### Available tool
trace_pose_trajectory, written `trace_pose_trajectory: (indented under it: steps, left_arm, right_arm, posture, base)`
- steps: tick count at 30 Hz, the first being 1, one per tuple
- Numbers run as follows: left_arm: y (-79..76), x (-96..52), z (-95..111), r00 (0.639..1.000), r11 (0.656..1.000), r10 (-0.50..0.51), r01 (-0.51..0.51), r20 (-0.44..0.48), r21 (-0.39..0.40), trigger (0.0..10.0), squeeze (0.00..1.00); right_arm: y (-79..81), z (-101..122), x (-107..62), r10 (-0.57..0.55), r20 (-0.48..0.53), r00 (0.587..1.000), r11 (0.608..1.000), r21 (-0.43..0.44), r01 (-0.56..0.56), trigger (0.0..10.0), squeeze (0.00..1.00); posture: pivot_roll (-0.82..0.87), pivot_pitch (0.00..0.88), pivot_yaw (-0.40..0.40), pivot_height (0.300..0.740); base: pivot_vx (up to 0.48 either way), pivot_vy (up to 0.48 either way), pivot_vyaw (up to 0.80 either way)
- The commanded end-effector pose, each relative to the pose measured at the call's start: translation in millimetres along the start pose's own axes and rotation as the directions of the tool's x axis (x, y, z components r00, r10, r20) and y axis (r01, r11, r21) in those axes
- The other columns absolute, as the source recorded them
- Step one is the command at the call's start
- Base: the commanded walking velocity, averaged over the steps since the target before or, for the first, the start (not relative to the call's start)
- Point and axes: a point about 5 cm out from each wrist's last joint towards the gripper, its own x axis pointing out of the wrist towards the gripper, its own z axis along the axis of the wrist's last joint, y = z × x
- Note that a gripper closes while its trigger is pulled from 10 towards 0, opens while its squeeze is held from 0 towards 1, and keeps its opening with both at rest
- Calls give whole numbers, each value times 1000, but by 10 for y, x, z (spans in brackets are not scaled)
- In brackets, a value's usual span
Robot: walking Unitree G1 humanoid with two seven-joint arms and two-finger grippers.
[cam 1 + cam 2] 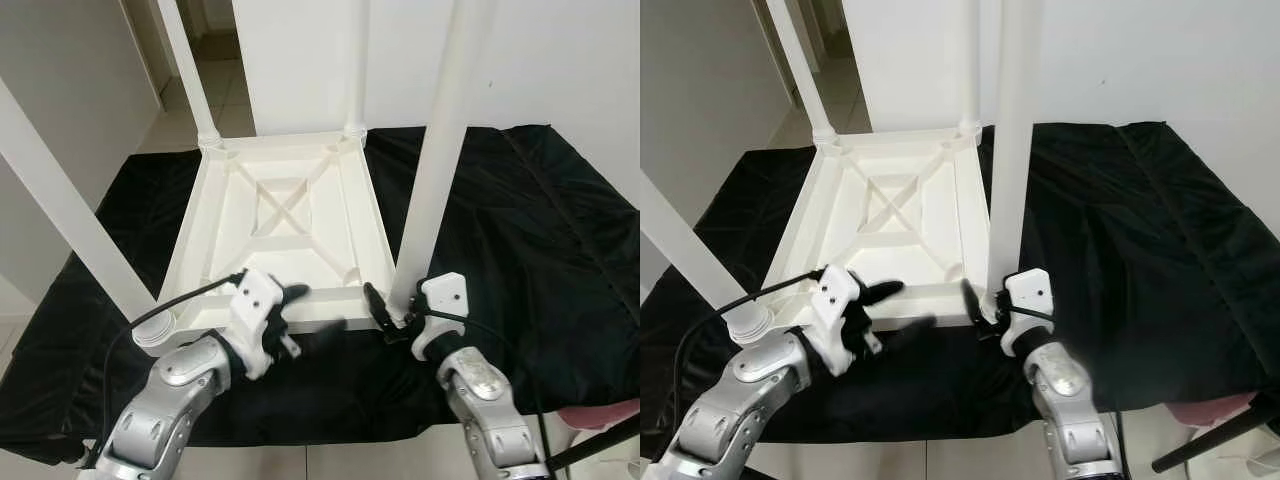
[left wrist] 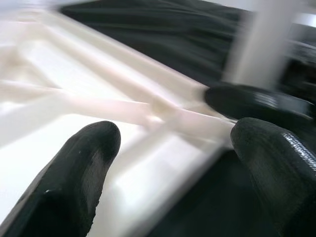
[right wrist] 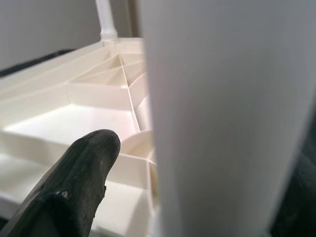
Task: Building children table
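Observation:
A white children's table [image 1: 280,215] lies upside down on a black cloth [image 1: 520,230], with its legs pointing up. My left gripper [image 1: 308,310] hovers open at the table's near edge; its fingers [image 2: 74,177] straddle a white rib, and the view is blurred. My right gripper [image 1: 395,315] sits at the foot of the near right leg [image 1: 440,150]. One finger [image 3: 84,173] shows a small gap to that leg, which stands between the jaws; the other finger is hidden behind it. The near left leg [image 1: 70,215] slants up past my left arm.
Two far legs [image 1: 190,70] [image 1: 357,60] rise at the table's back corners before a white wall. A doorway with a tiled floor opens at the far left. A black stand leg [image 1: 590,450] and a pink object [image 1: 600,412] sit at the near right.

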Motion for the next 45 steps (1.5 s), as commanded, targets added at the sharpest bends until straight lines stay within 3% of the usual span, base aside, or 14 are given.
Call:
trace_pose_trajectory:
  steps: [1,6,14,19,21,22,23,27,31,34,38,39,45]
  left_arm:
    - [28,-23,-15,999,999,32,-32,-16,8,10000,0]
    - [63,-38,5,999,999,49,-49,-12,5,10000,0]
    - [115,-41,-9,997,997,78,-78,-19,18,10000,0]
    - [159,9,-65,983,983,183,-182,-22,40,10000,0]
    - [207,47,-139,951,951,307,-305,-37,60,10000,0]
    - [207,47,-139,951,951,307,-305,-37,60,10000,0]
    - [263,53,-175,922,922,385,-381,-50,73,10000,0]
    - [319,38,-207,908,908,414,-408,-60,93,10000,0]
    - [287,1,-243,941,941,332,-325,-71,96,10000,0]
    - [197,-64,-302,982,984,160,-151,-97,97,10000,0]
    - [136,-95,-341,992,994,57,-47,-108,98,10000,0]
    - [89,-129,-396,991,993,-21,37,-133,115,10000,0]
    - [75,-150,-522,978,983,-77,107,-196,148,10000,0]
  right_arm:
    - [20,27,13,-32,9,999,999,11,32,10000,0]
    - [-73,85,49,-110,40,993,994,30,109,10000,0]
    - [-176,106,70,-137,49,989,991,15,137,10000,0]
    - [-39,114,99,-113,59,992,993,35,111,10000,0]
    - [77,109,114,-97,61,993,994,49,95,10000,0]
    - [77,109,114,-97,61,993,994,49,95,10000,0]
    - [113,105,116,-99,59,993,994,56,96,10000,0]
    - [112,96,114,-105,55,993,993,53,103,10000,0]
    - [86,93,107,-108,54,993,993,49,106,10000,0]
    - [53,98,102,-106,57,993,994,42,103,10000,0]
    - [41,102,101,-106,58,993,994,38,103,10000,0]
    - [34,96,95,-106,55,993,994,34,104,10000,0]
    - [48,68,63,-98,44,994,995,30,97,10000,0]
  posture:
    - [-34,26,89,740]
    - [-29,25,90,740]
    - [-29,22,94,740]
    - [-26,22,93,740]
    - [-20,26,85,740]
    - [-20,26,85,740]
    - [-19,29,82,740]
    - [-19,31,83,740]
    - [-20,35,82,740]
    - [-24,36,85,740]
    - [-25,38,86,740]
    - [-26,36,84,740]
    - [-31,34,82,740]
  base:
    - [0,0,0]
    - [0,0,0]
    - [0,0,0]
    - [0,0,0]
    - [0,0,0]
    - [0,0,0]
    - [0,0,0]
    - [0,0,0]
    - [0,0,0]
    - [0,0,0]
    - [0,0,0]
    - [0,0,0]
    - [0,0,0]
